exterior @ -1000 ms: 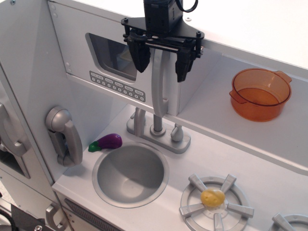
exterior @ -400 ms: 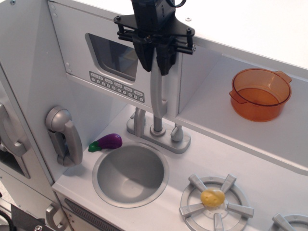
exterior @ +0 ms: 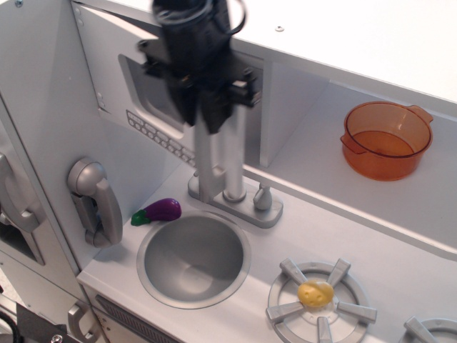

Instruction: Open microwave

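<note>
The microwave [exterior: 107, 68] is the white compartment at the upper left; its flat door has a dark window [exterior: 139, 89] and a grey button row [exterior: 153, 132]. The door stands swung partway out to the left, leaving a gap by the compartment's right wall [exterior: 285, 107]. My black gripper [exterior: 207, 114] is blurred by motion, in front of the door's right edge. It is shut on the top of the vertical grey handle [exterior: 204, 161]. The gripper hides much of the window.
A grey faucet [exterior: 234, 193] stands just right of the handle, above the round sink [exterior: 193, 259]. A purple toy eggplant [exterior: 161, 211] lies by the sink. A grey phone-like handle [exterior: 93, 200] hangs on the left panel. An orange pot [exterior: 385, 139] sits on the right shelf. A burner [exterior: 318, 293] holds a yellow toy.
The gripper closed on the door handle, then moved left and toward the camera. The microwave door swung outward with it, opening a gap on its right side.
</note>
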`<state>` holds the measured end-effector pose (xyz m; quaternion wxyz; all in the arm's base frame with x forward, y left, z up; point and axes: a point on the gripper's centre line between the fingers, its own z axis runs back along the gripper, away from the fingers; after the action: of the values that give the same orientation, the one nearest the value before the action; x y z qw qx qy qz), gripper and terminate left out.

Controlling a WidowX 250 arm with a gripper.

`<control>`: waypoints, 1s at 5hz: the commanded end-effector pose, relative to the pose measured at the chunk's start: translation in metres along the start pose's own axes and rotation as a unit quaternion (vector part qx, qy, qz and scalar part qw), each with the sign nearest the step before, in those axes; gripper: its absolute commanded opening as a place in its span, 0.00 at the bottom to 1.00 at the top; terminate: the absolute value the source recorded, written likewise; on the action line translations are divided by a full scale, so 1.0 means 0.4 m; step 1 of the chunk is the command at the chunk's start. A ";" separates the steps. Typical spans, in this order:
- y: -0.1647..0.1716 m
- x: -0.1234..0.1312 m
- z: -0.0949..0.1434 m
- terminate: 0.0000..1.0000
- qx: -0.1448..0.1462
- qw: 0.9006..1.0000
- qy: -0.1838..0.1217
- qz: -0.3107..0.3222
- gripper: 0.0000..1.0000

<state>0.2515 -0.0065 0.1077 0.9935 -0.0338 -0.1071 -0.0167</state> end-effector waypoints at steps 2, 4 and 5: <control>-0.085 -0.155 0.093 0.00 0.003 0.996 0.074 -0.056 1.00; -0.242 -0.141 0.072 0.00 -0.024 0.992 0.115 -0.053 1.00; -0.281 -0.042 0.039 0.00 -0.017 0.995 0.092 -0.036 1.00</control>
<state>0.2255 -0.1195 0.1102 0.9978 -0.0388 0.0052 -0.0534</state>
